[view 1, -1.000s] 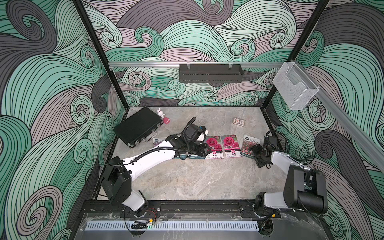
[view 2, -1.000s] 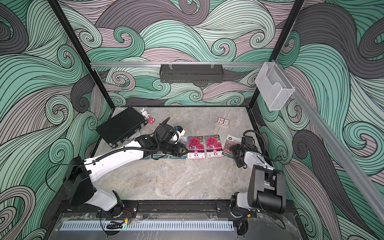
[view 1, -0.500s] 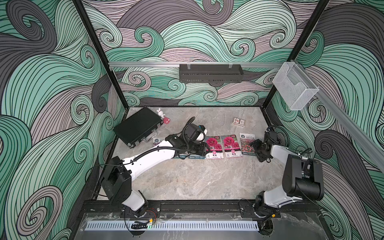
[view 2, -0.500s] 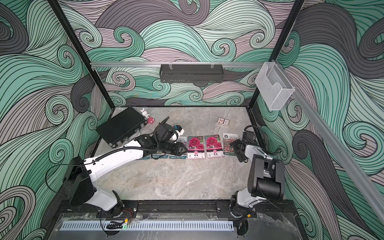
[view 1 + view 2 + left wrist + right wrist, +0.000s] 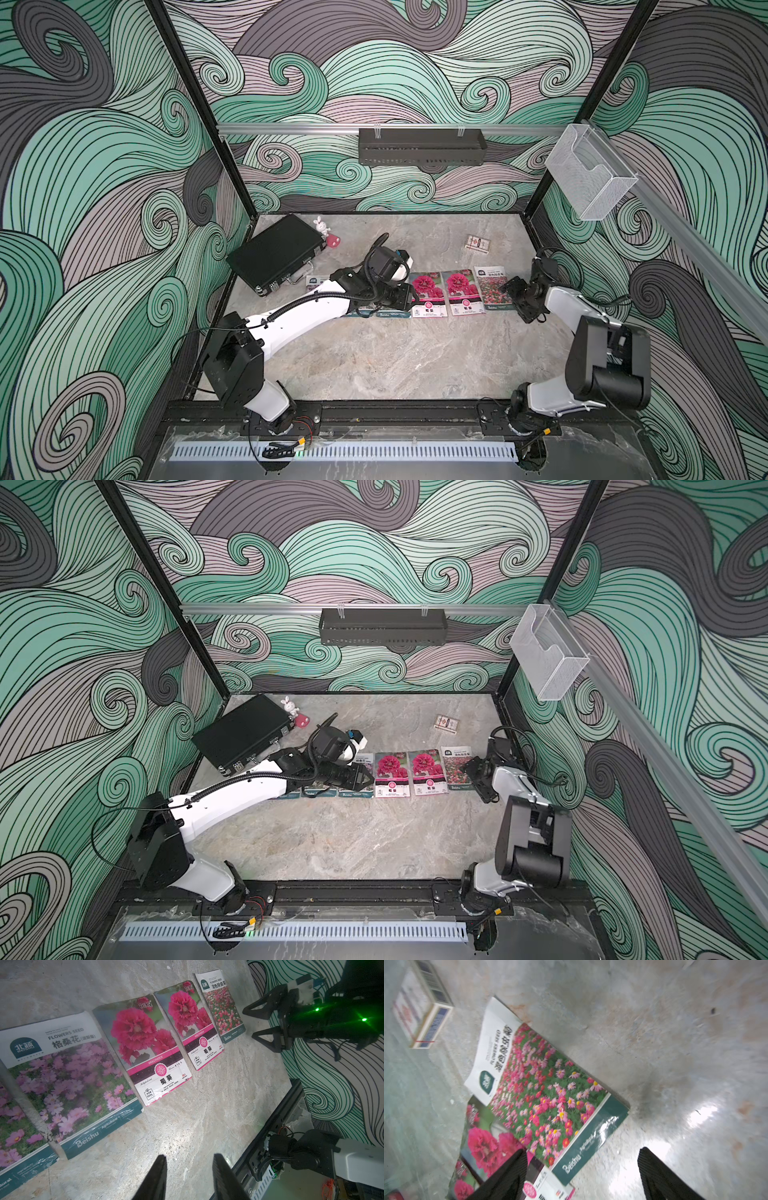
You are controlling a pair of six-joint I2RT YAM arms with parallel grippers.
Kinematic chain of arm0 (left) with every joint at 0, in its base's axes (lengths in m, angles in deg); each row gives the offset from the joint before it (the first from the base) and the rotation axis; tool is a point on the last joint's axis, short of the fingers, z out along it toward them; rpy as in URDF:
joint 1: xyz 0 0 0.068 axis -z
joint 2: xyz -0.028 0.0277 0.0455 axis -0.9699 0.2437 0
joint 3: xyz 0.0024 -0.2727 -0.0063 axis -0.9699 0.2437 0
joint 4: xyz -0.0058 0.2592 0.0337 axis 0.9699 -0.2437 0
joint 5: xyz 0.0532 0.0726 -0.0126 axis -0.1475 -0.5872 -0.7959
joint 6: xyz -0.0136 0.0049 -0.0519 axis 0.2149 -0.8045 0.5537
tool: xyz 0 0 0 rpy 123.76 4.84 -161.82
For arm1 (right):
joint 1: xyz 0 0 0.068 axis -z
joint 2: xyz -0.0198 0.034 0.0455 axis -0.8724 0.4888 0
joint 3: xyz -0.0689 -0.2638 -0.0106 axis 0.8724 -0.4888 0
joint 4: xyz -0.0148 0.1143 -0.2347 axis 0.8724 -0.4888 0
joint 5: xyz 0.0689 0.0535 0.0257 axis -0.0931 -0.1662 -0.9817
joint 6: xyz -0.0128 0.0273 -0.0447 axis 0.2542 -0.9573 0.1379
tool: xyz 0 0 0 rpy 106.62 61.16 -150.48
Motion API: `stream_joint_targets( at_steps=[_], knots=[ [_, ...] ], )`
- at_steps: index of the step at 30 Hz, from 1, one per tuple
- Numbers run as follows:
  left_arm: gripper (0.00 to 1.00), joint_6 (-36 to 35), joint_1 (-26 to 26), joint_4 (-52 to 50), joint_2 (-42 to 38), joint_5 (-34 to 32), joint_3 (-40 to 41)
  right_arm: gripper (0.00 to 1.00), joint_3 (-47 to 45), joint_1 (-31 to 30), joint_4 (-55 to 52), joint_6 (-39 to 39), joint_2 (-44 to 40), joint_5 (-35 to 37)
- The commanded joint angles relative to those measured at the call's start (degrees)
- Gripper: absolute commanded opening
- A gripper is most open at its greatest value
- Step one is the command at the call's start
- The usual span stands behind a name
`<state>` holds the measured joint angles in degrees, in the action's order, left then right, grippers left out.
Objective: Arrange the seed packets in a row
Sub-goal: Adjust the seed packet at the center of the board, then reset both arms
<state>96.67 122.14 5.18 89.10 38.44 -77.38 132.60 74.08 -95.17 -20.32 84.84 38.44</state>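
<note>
Taking the red-pink field packet (image 5: 492, 289) as the mark: farthest to its left lie the purple-pink cosmos packets (image 5: 62, 1084), largely hidden under the left arm in both top views. Above the one nearest the mark hangs the left gripper (image 5: 189, 1156), its fingers a little apart with nothing between them. Directly left of the mark sit the two hollyhock packets (image 5: 462, 291), side by side, the nearer one touching it or slightly under its edge; I cannot tell which. The mark itself lies flat, its long axis running front to back across the row, set a shade farther back than its neighbours. Just right of it is the right gripper (image 5: 515, 301), jaws wide and empty, their opening facing its long right edge. Any last nudge to square it, I judge, falls to the right arm.
</note>
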Motion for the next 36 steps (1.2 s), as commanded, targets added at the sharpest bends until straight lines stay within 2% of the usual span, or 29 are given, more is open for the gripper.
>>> stream_joint_targets(
  at_steps=[1, 3, 9, 15, 19, 26, 27, 33, 36],
  knots=[
    [0.38, 0.0, -0.4, -0.9, 1.6, 0.0, -1.8, 0.86, 5.8, -0.7, -5.5, 4.8, -2.3, -1.0],
    [0.38, -0.1, -0.4, -0.8, 2.1, 0.0, -2.0, 0.86, 10.6, -1.4, -6.7, 7.0, 1.1, -5.9],
    [0.38, -0.2, -1.0, -1.3, 3.2, -1.3, -2.6, 0.86, 31.9, -5.4, -16.8, 18.2, 19.8, -16.8],
    [0.38, -0.6, -4.0, -1.9, 3.5, -1.9, -3.5, 0.90, 42.4, -8.7, -19.4, 27.3, 28.1, -14.5],
    [0.38, -2.1, -7.4, -4.8, 3.6, -2.7, -5.1, 0.90, 46.7, -9.8, -19.2, 29.8, 32.2, -17.2],
    [0.38, -3.7, -15.2, -6.3, 2.0, -4.7, -4.5, 0.94, 44.4, -13.1, -16.4, 31.2, 31.2, -17.4],
    [0.38, -4.3, -16.7, -6.8, 1.6, -5.4, -4.5, 0.99, 43.1, -13.0, -15.6, 31.9, 30.1, -17.2],
    [0.38, -8.9, -29.2, -7.2, -2.0, -8.1, -2.7, 1.00, 34.5, -11.7, -11.4, 35.6, 20.9, -13.0],
    [0.38, -8.3, -35.4, -5.5, -4.3, -11.9, 0.2, 1.00, 29.0, -10.0, -8.2, 36.2, 15.9, -11.7]
  ],
)
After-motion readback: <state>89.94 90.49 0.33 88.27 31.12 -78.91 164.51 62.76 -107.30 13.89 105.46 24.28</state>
